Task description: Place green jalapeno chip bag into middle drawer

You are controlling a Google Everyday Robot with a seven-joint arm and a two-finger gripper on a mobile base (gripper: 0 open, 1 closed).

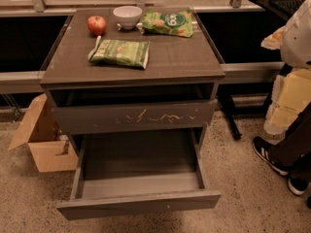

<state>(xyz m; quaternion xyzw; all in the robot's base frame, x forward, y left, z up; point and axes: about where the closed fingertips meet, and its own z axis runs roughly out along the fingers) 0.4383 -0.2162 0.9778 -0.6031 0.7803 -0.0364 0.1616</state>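
The green jalapeno chip bag (119, 53), dark green with pale speckles, lies flat on the cabinet top, left of centre. The middle drawer (138, 205) is pulled far out toward me, and its bare grey inside shows. My gripper (275, 39) shows only as a pale shape on the white arm (297, 33) at the right edge. It is higher than the cabinet top, well to the right of the bag and apart from it. It holds nothing that I can see.
The scratched top drawer front (133, 116) is slightly out. A red apple (96, 24), a white bowl (127, 16) and a brighter green chip bag (167, 23) sit at the back of the top. A cardboard box (41, 140) stands on the left. A person's shoes (269, 154) are on the right.
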